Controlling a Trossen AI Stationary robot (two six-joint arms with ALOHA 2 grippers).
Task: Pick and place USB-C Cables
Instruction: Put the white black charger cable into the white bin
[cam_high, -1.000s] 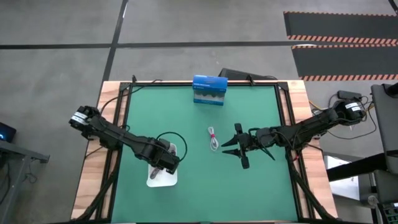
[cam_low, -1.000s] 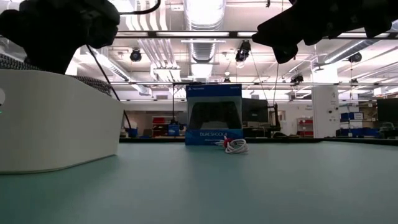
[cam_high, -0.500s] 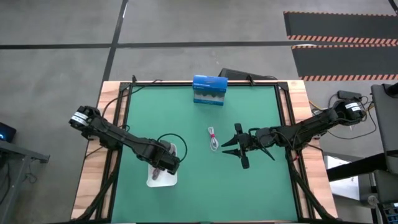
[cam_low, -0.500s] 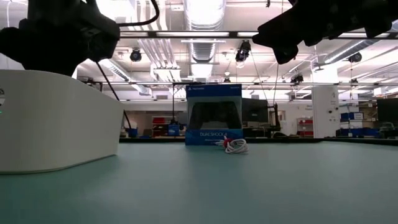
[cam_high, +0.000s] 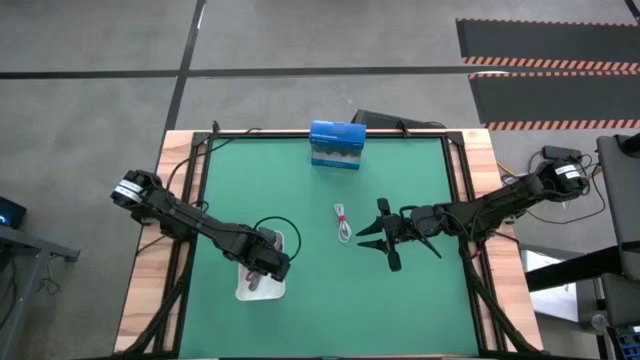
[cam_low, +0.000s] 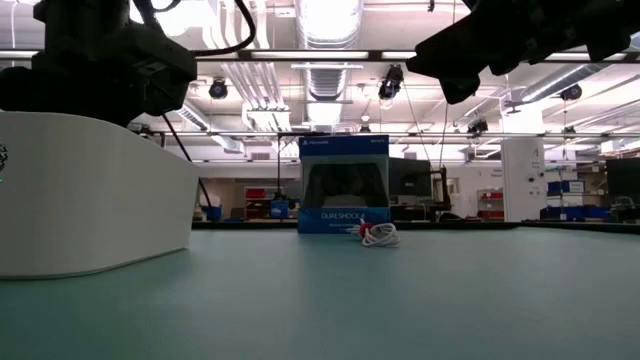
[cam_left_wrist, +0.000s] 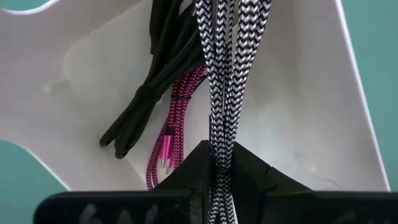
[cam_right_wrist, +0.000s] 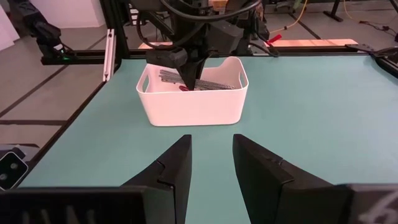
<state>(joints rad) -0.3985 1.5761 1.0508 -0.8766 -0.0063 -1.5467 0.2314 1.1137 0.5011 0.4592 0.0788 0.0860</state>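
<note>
The left gripper (cam_high: 262, 277) hangs over the white plastic tray (cam_high: 277, 290) at the near-left of the green worktop (cam_high: 420, 300). In the left wrist view its fingers (cam_left_wrist: 249, 177) are closed on a black-and-white braided cable (cam_left_wrist: 222, 74), which runs from the pinch across the tray's inside; its far end is cut off by the picture's edge. Beside it on the tray floor lie a black cable bundle (cam_left_wrist: 155, 87) and a pink-red braided cable (cam_left_wrist: 174, 127), the pink-red one partly covered by the black one. From overhead the arm hides most of the tray's contents.

The right gripper (cam_high: 374, 240) is above the middle-right of the worktop, its fingers (cam_right_wrist: 174, 168) spread apart with nothing between them, pointing toward the tray. Just to its left a small white cable bundle with a red tie (cam_high: 343, 222) lies on the worktop, apart from the fingertips. In the low view it (cam_low: 379, 235) shows in front of a blue cardboard box (cam_low: 344, 185), which stands at the far edge of the worktop. In that view both grippers are dark shapes cut off at the top, and the tray wall (cam_low: 90, 195) conceals what lies inside.
</note>
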